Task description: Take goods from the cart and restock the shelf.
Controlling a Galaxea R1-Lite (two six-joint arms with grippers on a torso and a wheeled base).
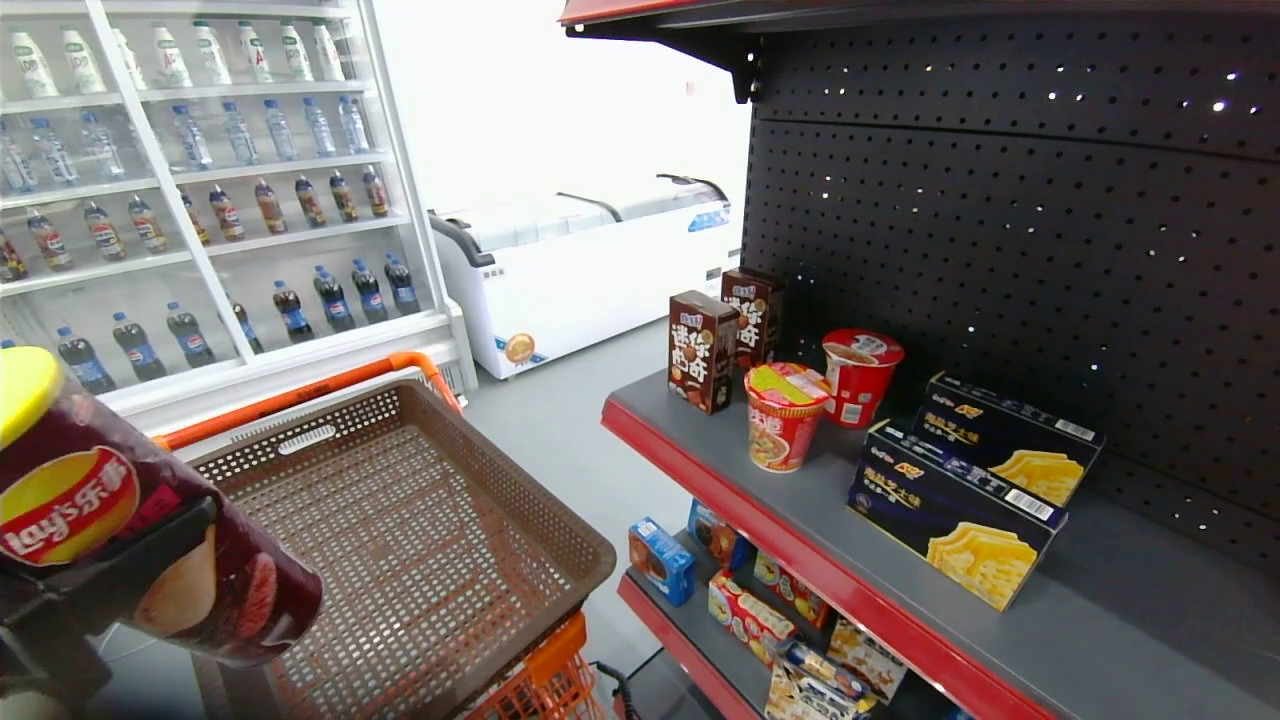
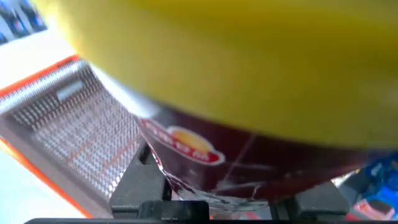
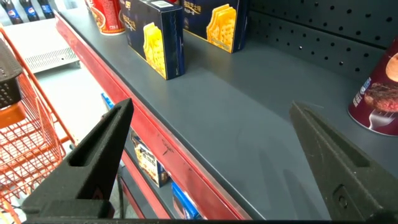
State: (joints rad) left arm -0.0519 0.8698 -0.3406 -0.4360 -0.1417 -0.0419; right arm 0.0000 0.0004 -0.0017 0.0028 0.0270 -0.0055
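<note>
My left gripper [image 1: 110,575] is shut on a dark red chips can [image 1: 150,520] with a yellow lid, held tilted above the near left corner of the brown cart basket [image 1: 400,520]. In the left wrist view the can [image 2: 217,74] sits between the gripper's fingers [image 2: 140,186]. My right gripper [image 3: 211,115] stands open over the front of the grey shelf [image 3: 236,124] with nothing between its fingers. Another dark red can [image 3: 379,93] stands on the shelf beyond it. The basket looks empty.
On the shelf [image 1: 800,510] stand two brown boxes [image 1: 702,350], two red cup noodles [image 1: 785,415] and two blue cracker boxes [image 1: 950,525]. A lower shelf [image 1: 690,620] holds snacks. A drinks fridge [image 1: 200,200] and a chest freezer [image 1: 590,260] stand behind.
</note>
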